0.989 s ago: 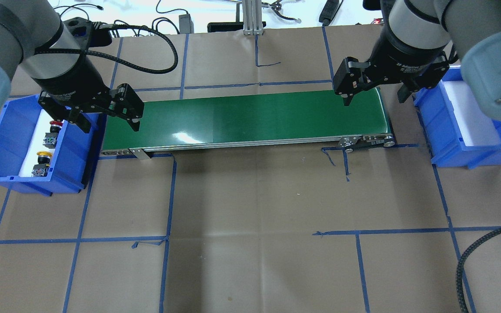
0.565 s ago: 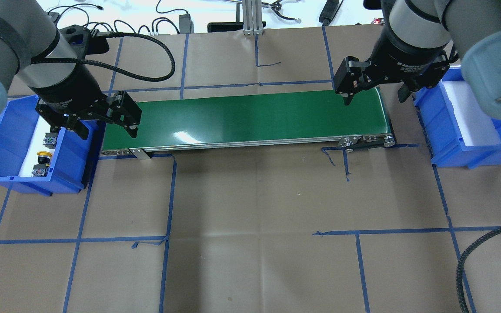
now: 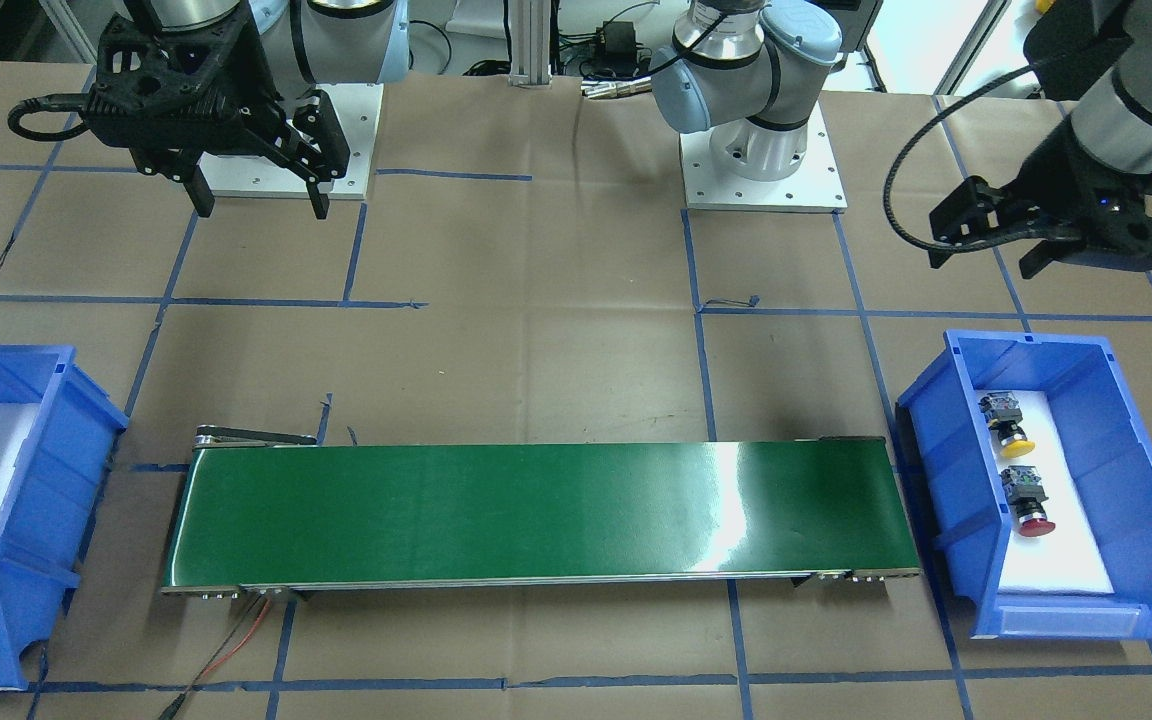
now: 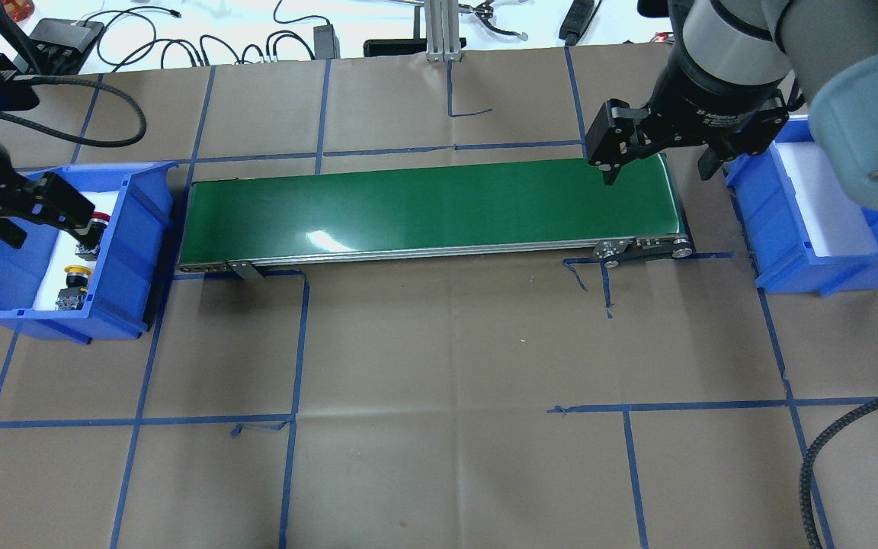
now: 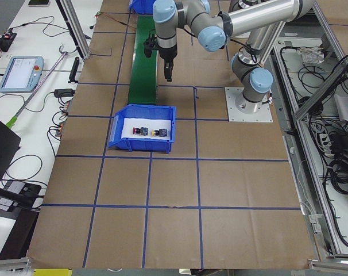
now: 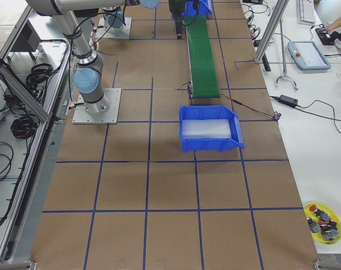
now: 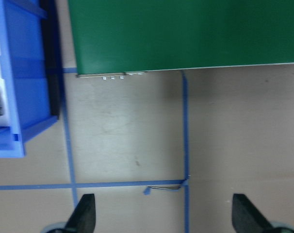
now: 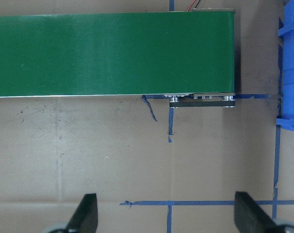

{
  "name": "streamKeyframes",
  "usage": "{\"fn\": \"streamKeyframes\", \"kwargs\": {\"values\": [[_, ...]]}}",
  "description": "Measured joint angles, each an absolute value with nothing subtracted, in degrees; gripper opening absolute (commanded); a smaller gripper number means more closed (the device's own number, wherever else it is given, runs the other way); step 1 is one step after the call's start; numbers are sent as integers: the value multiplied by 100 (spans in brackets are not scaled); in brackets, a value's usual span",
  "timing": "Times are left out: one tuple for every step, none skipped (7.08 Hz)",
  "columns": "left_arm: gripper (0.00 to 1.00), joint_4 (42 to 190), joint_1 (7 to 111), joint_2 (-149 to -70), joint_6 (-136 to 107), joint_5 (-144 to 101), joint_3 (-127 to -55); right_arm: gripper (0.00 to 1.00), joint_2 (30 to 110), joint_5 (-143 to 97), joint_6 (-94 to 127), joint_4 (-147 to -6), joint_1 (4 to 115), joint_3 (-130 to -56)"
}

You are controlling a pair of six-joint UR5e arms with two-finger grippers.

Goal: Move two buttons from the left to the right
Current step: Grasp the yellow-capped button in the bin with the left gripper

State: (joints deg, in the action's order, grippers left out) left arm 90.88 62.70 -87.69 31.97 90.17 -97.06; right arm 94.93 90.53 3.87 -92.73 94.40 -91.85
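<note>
Two buttons lie on white foam in the blue left bin (image 4: pixel 128 252). The red button (image 4: pixel 94 223) is at the far end and the yellow button (image 4: pixel 74 272) is nearer. Both show in the front view, red (image 3: pixel 1029 502) and yellow (image 3: pixel 1007 420). My left gripper (image 4: pixel 43 221) hangs open and empty high up near this bin; it also shows in the front view (image 3: pixel 986 262). My right gripper (image 4: pixel 656 175) is open and empty above the table, in front of the right end of the green conveyor belt (image 4: pixel 431 206).
A blue right bin (image 4: pixel 789 255) with white foam stands past the belt's right end. Brown paper with blue tape lines covers the table. A black cable (image 4: pixel 828 450) lies at the front right. Cables and tools lie along the far edge.
My left gripper has moved left, from near the belt's left end towards the left bin. The right gripper and both buttons have not moved.
</note>
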Motion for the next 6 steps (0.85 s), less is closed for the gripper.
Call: {"fn": "streamKeyframes", "kwargs": {"values": [[100, 8991, 5794, -8944, 3577, 9031, -9706, 100, 9497, 9053, 387, -9262, 9440, -9185], [100, 8747, 5498, -9147, 3752, 9039, -9705, 100, 9499, 9053, 387, -9259, 9439, -9185], [100, 8442, 5353, -9358, 3813, 9045, -9677, 100, 9498, 9053, 387, -9263, 9439, -9185], [100, 8135, 5296, -9575, 3832, 9047, -9630, 100, 9495, 9053, 387, -9269, 9439, -9185], [100, 7869, 5279, -9755, 3834, 9043, -9639, 100, 9493, 9053, 387, -9275, 9439, -9184], [100, 7611, 5276, -9907, 3826, 9032, -9705, 100, 9487, 9053, 387, -9290, 9439, -9188]]}}
